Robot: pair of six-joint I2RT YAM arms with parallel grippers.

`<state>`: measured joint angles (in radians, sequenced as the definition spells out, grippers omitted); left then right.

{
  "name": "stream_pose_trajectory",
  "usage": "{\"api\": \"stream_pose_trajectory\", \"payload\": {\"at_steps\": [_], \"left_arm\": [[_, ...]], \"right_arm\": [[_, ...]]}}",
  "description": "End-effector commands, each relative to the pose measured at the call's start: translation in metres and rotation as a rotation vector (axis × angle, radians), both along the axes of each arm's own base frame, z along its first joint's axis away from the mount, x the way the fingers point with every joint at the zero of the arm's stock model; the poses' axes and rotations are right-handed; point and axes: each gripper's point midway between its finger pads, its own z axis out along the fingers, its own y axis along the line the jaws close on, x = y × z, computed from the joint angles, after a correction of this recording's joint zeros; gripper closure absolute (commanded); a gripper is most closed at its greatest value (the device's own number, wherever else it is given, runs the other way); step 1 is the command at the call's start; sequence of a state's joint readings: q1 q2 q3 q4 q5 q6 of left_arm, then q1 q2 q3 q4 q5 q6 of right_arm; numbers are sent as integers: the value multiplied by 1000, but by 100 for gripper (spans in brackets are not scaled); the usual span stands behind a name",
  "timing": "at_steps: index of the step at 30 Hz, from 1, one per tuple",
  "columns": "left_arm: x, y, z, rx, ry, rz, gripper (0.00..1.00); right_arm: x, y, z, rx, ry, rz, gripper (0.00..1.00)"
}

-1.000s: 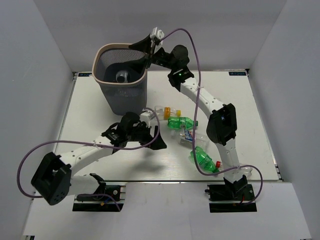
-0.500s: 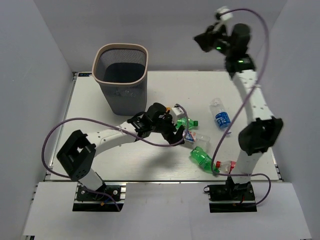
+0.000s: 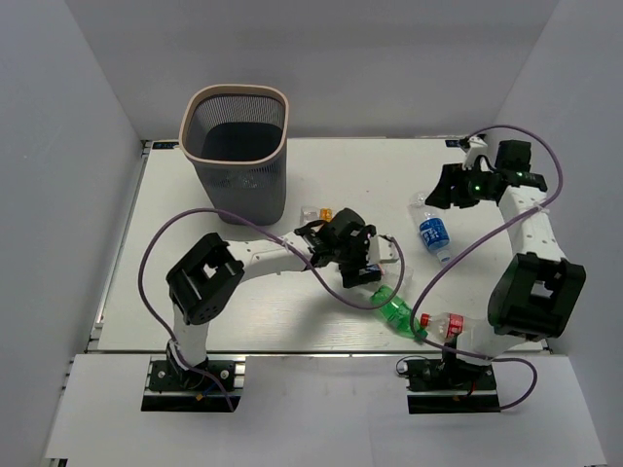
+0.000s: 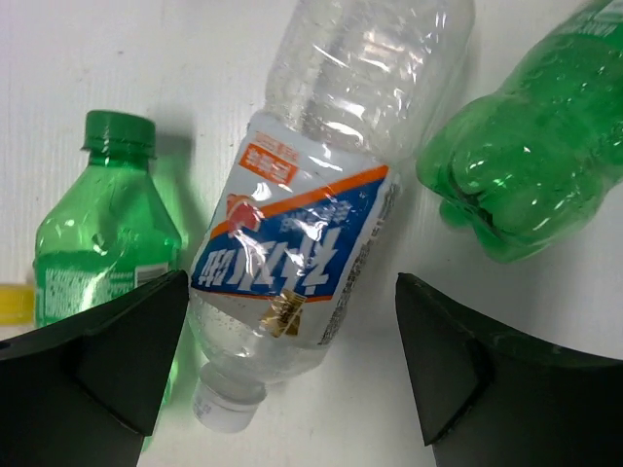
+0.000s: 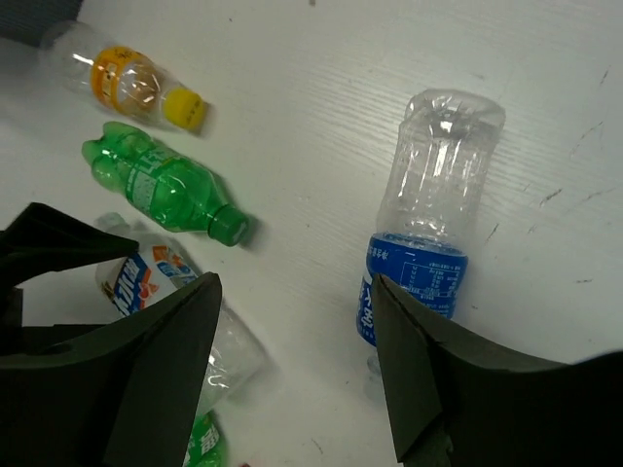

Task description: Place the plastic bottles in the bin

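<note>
My left gripper (image 4: 292, 284) (image 3: 362, 267) hangs open over a lying clear bottle with a blue-and-orange label and white cap (image 4: 302, 224), its jaws straddling the neck end without touching. A green bottle with a green cap (image 4: 102, 229) lies to its left and a second green bottle (image 4: 526, 165) (image 3: 397, 311) to its right. My right gripper (image 5: 294, 287) (image 3: 440, 195) is open above the table beside a clear blue-labelled bottle (image 5: 428, 243) (image 3: 431, 231). An orange-labelled, yellow-capped bottle (image 5: 136, 83) (image 3: 313, 214) lies nearer the bin (image 3: 236, 146).
A clear bottle with a red cap (image 3: 443, 324) lies near the table's front edge by the right arm's base. The bin stands at the back left. White walls close in the table on three sides.
The right arm has come down from high at the back to low over the table's right side. The left gripper has moved right, over the clear blue-and-orange-labelled bottle.
</note>
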<state>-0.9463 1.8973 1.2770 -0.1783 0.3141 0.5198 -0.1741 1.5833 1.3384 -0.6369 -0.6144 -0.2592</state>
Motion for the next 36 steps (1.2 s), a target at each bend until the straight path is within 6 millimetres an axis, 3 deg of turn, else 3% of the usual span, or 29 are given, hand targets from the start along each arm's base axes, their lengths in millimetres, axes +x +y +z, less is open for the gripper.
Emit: {"api": "stream_pose_trajectory", "payload": {"at_steps": [1, 2, 4, 11, 17, 18, 19, 23, 24, 30, 34, 36], "left_arm": [[9, -17, 21, 4, -129, -79, 4], [5, -20, 7, 28, -118, -98, 4], [9, -16, -2, 51, -129, -76, 4], [-11, -19, -25, 86, -105, -80, 23], [-21, -23, -38, 92, -70, -74, 27], [-22, -21, -50, 114, -56, -75, 24], [-20, -22, -54, 113, -52, -58, 14], [-23, -27, -59, 111, -46, -61, 10], [-23, -27, -59, 111, -46, -61, 2], [-20, -26, -59, 119, -57, -48, 0], [-15, -24, -55, 121, -68, -10, 16], [-14, -27, -49, 115, -61, -1, 41]], "right_arm": [[-10, 1, 42, 30, -148, 57, 31], [-12, 2, 42, 33, -152, 62, 31], [-14, 0, 36, 26, -154, 80, 31], [-15, -11, 17, 9, -68, 38, 19], [-15, -9, 13, 45, -39, 35, 16], [-14, -8, 13, 44, -42, 37, 16], [-14, -9, 12, 44, -37, 34, 14], [-15, -9, 14, 42, -39, 41, 14], [-16, -9, 13, 42, -36, 41, 14], [-21, -7, 10, 52, -25, 47, 14], [-24, -6, 9, 48, -32, 50, 14], [-26, -7, 6, 40, -35, 53, 14]]}}
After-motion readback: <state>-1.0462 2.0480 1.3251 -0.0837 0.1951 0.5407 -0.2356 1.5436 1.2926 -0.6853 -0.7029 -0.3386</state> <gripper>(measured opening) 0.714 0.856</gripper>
